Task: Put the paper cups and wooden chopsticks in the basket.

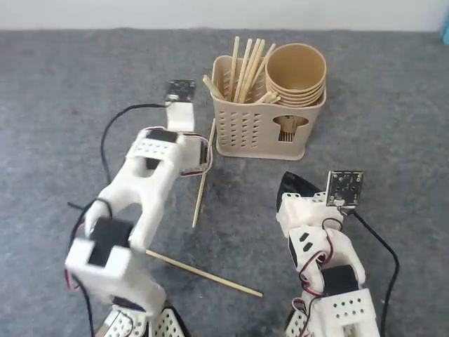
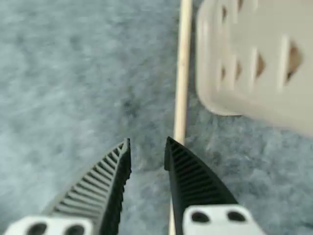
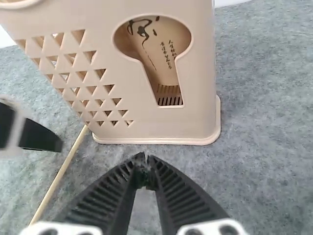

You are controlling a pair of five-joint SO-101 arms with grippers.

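The beige basket (image 1: 256, 126) holds several wooden chopsticks (image 1: 242, 67) and a stack of paper cups (image 1: 296, 70). One loose chopstick (image 1: 203, 175) lies on the carpet by the basket's left wall, and a second chopstick (image 1: 203, 274) lies nearer the front. My left arm (image 1: 158, 151) hangs over the first one. My left gripper (image 2: 147, 144) is open just above the carpet, with that chopstick (image 2: 183, 73) passing outside one finger, next to the basket (image 2: 259, 63). In front of the basket (image 3: 146, 83), my right gripper (image 3: 142, 159) is shut and holds nothing.
Grey carpet (image 1: 63, 91) covers the table. The right wrist view catches a chopstick (image 3: 61, 174) and part of the left arm's black gripper (image 3: 27, 134). A black cable (image 1: 116, 130) loops left of the left arm.
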